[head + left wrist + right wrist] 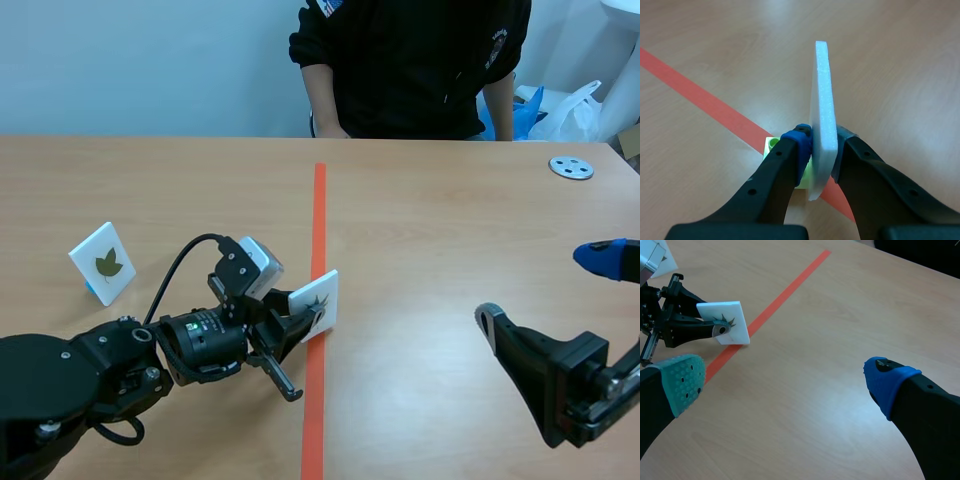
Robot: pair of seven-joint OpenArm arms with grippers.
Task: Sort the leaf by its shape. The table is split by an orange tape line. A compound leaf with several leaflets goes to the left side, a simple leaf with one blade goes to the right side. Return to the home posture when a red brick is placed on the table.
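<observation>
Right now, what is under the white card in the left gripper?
A light green brick, at the orange tape line. The white card and the left gripper cover most of it.

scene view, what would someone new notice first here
The left gripper clamps a white leaf card upright over the orange tape line. A second leaf card stands left of the line, and the right gripper hangs open over the right side.

Left gripper (821,142) clamping an upright white leaf card (822,75), green block (771,145) sitting just under its fingertips, bare table (900,60) lying ahead, second card (103,262) standing well off beside its arm, right gripper (785,382) gaping over the bare table.
</observation>
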